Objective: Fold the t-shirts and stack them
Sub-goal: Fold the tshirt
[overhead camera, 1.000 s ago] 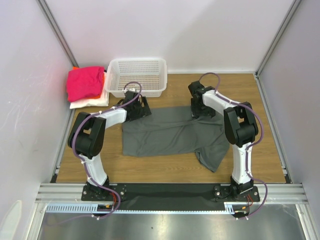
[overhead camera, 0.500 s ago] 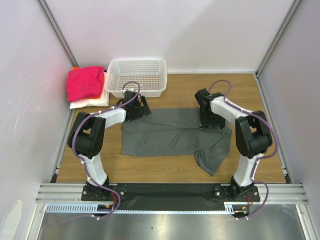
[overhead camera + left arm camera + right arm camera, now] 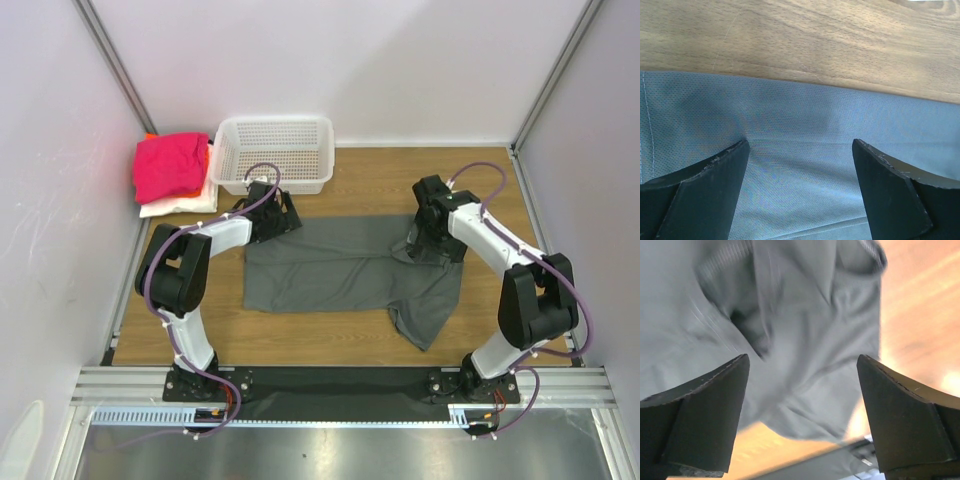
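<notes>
A dark grey t-shirt (image 3: 335, 268) lies spread flat mid-table, one sleeve (image 3: 425, 318) trailing toward the near right. My left gripper (image 3: 277, 218) hovers open over its far left corner. In the left wrist view the grey cloth (image 3: 800, 125) fills the gap between the fingers (image 3: 705, 195) of that gripper (image 3: 800, 150). My right gripper (image 3: 432, 242) stands open over the far right part of the shirt. The blurred right wrist view shows rumpled grey cloth (image 3: 805, 315) under the right gripper (image 3: 802, 362), with nothing pinched. Pink, orange and white t-shirts (image 3: 172, 168) are stacked at the far left.
A white mesh basket (image 3: 275, 152) stands at the back, just behind the left gripper. The wooden table (image 3: 500, 190) is walled in by pale panels on three sides. Bare wood shows to the right of the shirt and along the near edge.
My right arm has swung to the right along the shirt's far edge, and its jaws have widened. The shirt's right side has shifted slightly right. The left arm has stayed still.
</notes>
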Robot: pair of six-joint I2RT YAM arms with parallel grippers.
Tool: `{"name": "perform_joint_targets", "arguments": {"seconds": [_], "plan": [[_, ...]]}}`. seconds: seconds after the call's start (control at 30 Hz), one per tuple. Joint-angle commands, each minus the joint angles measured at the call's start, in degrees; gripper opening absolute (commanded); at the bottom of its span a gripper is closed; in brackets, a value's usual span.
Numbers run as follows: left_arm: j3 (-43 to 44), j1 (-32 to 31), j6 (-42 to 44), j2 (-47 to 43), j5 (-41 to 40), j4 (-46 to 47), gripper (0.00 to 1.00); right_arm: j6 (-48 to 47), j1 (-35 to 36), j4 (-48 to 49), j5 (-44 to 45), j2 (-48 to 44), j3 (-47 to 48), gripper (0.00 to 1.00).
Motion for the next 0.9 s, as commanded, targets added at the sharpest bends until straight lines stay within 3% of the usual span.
{"name": "perform_joint_targets", "arguments": {"seconds": [0.0, 0.13, 0.27, 0.43, 0.67, 0.87], "plan": [[-1.11, 0.55, 0.39, 0.53, 0.1, 0.29, 0.91, 6.53, -1.82, 9.89, 1.65, 1.26, 2.68, 0.95], [-1.11, 0.55, 0.3, 0.7, 0.46, 0.82, 0.91, 7.77, -2.35, 15.95, 6.05, 6.53, 4.27, 0.99], [-1.11, 0.55, 0.21, 0.79, 0.81, 1.09, 0.9, 1.81, -2.7, 20.01, 5.87, 11.36, 7.51, 0.99], [-0.76, 0.55, 0.04, 1.23, 1.07, 1.09, 0.91, -3.21, -2.53, 15.09, 6.58, 17.08, 12.0, 0.99], [-0.58, 0.55, -0.05, 1.23, 0.9, 1.0, 0.9, -5.85, -0.86, 14.48, 3.5, 15.85, 7.0, 0.97], [-0.58, 0.63, 0.13, 1.05, 0.55, 0.65, 0.9, -6.64, 0.99, 9.82, 3.86, 14.1, 7.0, 0.9]]}}
